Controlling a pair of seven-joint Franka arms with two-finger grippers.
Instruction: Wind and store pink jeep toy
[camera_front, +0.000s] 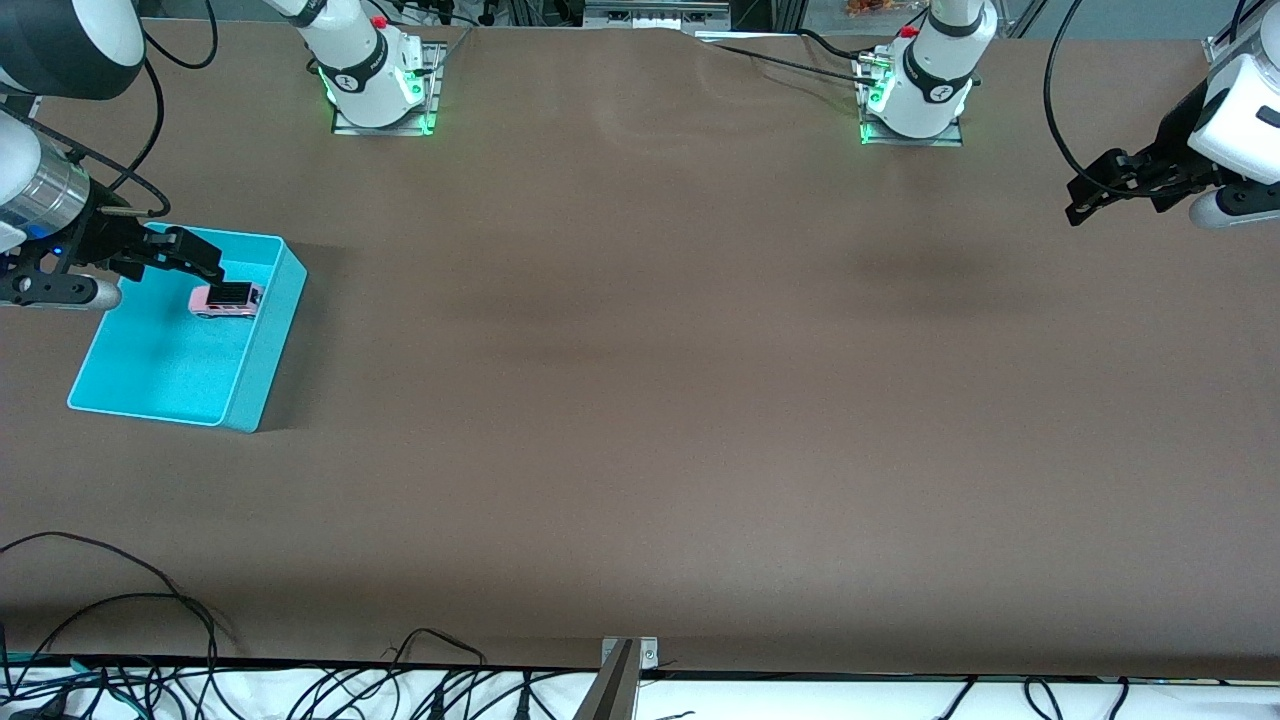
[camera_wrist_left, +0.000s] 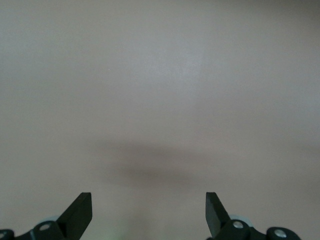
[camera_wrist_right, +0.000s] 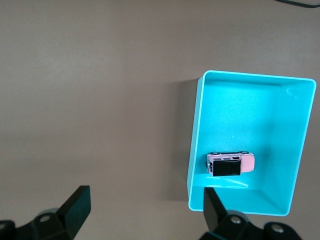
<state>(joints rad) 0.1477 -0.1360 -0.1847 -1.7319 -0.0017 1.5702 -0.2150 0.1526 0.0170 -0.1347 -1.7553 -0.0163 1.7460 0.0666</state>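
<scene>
Since the pink jeep toy (camera_front: 227, 299) already lay inside the cyan bin (camera_front: 262, 355) far below the wide-open, empty right tool (camera_front: 205, 262), that tool seemingly needed no further lift to be clear, while the left tool (camera_front: 1085, 200) waited wide open over bare tabletop (camera_front: 640, 400).

No legible text, label, brand, number or sign on any surface in the front view or either wrist view.
</scene>
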